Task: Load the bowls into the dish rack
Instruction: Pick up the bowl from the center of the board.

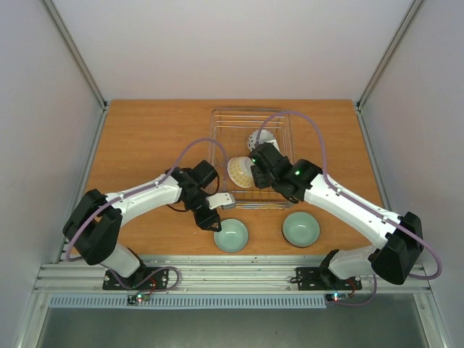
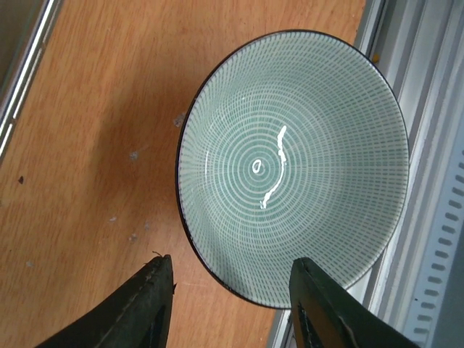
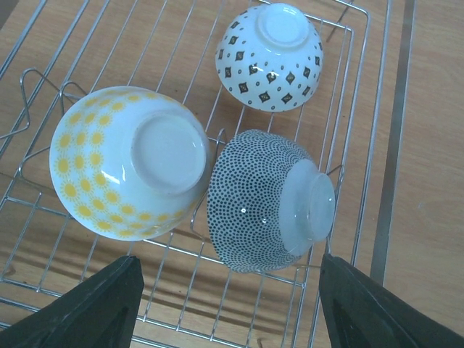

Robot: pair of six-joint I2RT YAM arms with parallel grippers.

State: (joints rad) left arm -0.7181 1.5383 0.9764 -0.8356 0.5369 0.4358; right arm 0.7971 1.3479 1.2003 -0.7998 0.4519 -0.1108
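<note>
three bowls [image 3: 130, 163] in rack [image 1: 250, 111], two outside

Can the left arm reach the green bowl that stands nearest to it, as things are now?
Probably yes. The left gripper hangs open right above the green bowl, the bowl's near rim lies between its jaws, and nothing stands between them.

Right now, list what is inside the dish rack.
Three bowls, feet showing: a yellow-patterned bowl, a dark-dotted bowl beside it, a diamond-patterned bowl farther back. Their insides and the wire beneath are covered; from above, the right arm hides part of the dish rack.
</note>
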